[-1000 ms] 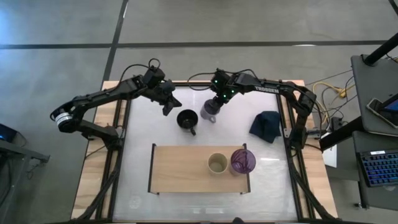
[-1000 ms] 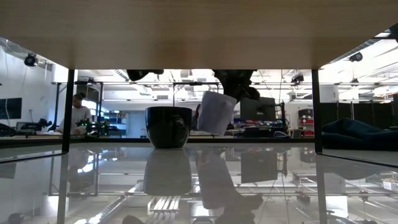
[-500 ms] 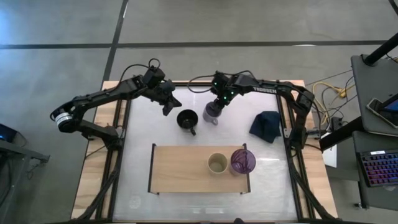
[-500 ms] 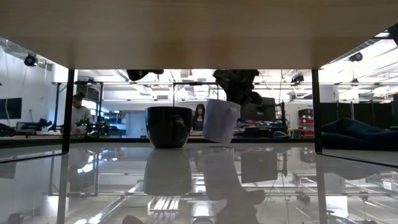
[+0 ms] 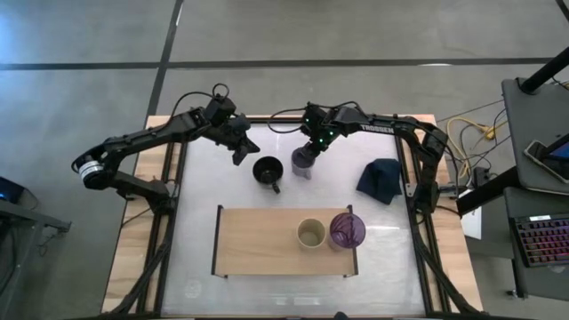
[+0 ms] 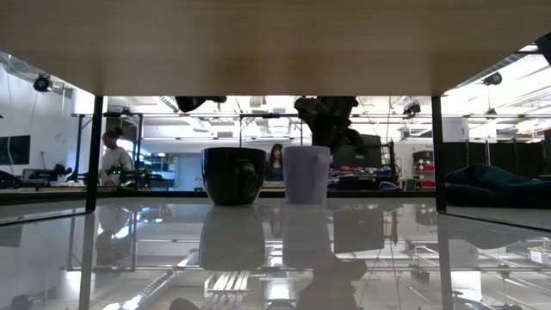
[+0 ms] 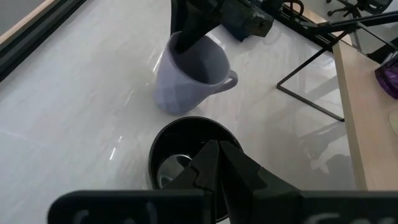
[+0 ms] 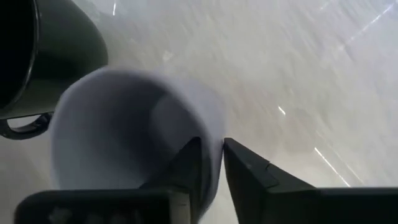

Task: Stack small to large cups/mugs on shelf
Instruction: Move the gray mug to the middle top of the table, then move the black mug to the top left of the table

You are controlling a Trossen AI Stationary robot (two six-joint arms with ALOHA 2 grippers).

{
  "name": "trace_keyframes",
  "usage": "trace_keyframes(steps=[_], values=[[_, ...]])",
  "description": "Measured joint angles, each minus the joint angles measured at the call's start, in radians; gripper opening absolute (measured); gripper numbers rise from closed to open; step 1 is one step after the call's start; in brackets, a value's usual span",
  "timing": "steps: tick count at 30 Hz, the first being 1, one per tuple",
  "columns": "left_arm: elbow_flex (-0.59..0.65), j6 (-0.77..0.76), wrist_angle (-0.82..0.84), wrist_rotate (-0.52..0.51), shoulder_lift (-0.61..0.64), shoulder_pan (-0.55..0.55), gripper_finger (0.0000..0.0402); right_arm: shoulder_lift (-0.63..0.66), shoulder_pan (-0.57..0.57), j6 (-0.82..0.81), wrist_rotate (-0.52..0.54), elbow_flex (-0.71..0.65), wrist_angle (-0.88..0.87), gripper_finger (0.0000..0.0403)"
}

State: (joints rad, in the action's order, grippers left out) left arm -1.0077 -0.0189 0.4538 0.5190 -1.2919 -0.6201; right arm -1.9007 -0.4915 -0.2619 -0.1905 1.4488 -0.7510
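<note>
1. From my remote seat I saw the right gripper (image 5: 308,151) at the far middle of the white tabletop (image 5: 204,187), poised over the grey-lavender ceramic mug with a handle (image 5: 302,162).
2. In the right wrist view its two dark fingers (image 8: 186,163) straddled the mug's rim, one inside the mug and one outside, with only a thin gap either side of the wall; I could not tell whether they were pinching the rim or slightly clear of it.
3. In the low view the grey-lavender mug (image 6: 306,174) stood upright on the table, its base flat on the surface.
4. The glossy black mug with a handle (image 5: 267,171) stood just beside it, towards the left arm's side, the two near each other but apart.
5. The left gripper (image 5: 240,147) hovered near the black mug on the far side of the table, its fingers (image 7: 214,165) pressed together and holding nothing.
6. The flat light-wood shelf board with thin black brackets at its ends (image 5: 258,240) lay nearer the front of the table.
7. On the shelf, the pale cream-olive cup (image 5: 310,233) and the translucent purple cup (image 5: 347,230) stood side by side at its right end, the purple one outermost.
8. A crumpled dark blue cloth (image 5: 380,178) lay on the tabletop to the right, well apart from the mugs.
</note>
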Motion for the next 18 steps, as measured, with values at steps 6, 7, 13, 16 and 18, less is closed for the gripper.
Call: trace_keyframes(steps=[6,7,13,16,18], values=[[0.000,0.000,0.000,0.000,0.000,0.000,0.0000,0.000,0.000,0.000,0.000,0.000,-0.001,0.0099],[0.000,0.000,0.000,0.000,0.000,0.000,0.0000,0.000,0.000,0.000,0.000,0.000,-0.001,0.0103],[0.001,0.011,0.039,-0.001,-0.003,0.000,0.0000,0.008,0.000,0.000,0.008,0.007,-0.005,0.0120],[0.002,0.026,0.077,-0.036,-0.017,0.000,0.0000,0.008,0.000,0.003,0.008,0.035,-0.012,0.0125],[0.002,0.026,0.082,-0.065,-0.029,0.000,0.0000,0.008,0.000,0.008,0.013,0.058,-0.017,0.0129]])
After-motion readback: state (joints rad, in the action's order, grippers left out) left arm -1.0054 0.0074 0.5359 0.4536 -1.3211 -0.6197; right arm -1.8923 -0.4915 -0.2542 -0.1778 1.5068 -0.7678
